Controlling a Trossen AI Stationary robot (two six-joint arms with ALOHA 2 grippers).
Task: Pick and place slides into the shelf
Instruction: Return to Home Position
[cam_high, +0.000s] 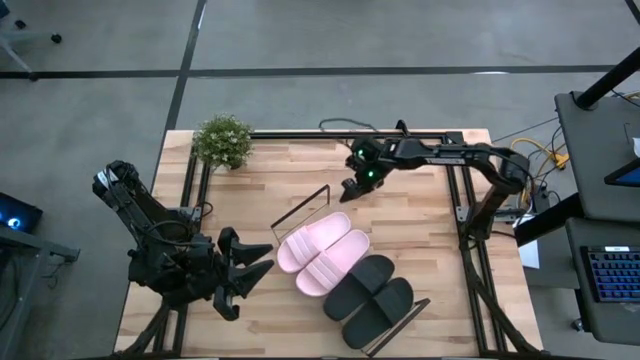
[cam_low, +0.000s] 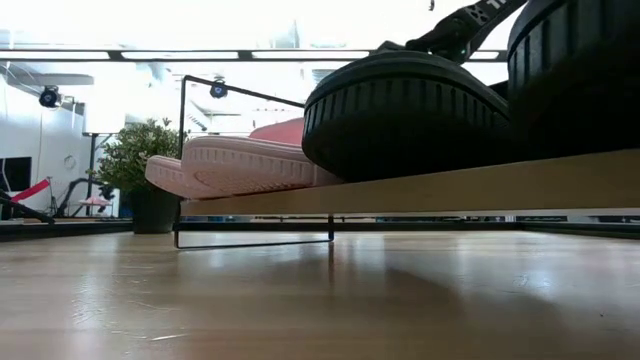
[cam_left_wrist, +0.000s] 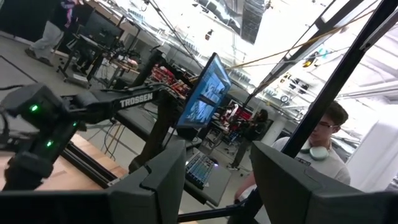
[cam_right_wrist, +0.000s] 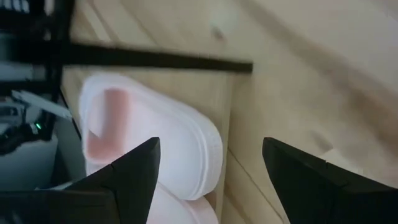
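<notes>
Lift the empty, wide-spread right gripper (cam_high: 352, 190) straight up near the shelf (cam_low: 480, 186) end, not brushing the four slides (cam_high: 345, 272) lined on it, then fold back like the empty, spread left gripper (cam_high: 250, 270) at the left of the table (cam_high: 425, 230).

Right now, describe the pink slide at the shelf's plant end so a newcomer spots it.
On the wooden table, find the light-wood shelf lying diagonally. At its end nearer the potted plant sits the outer pink slide. The other pink slide next to it borders a black slide; this one has a shoe on one side only.
</notes>
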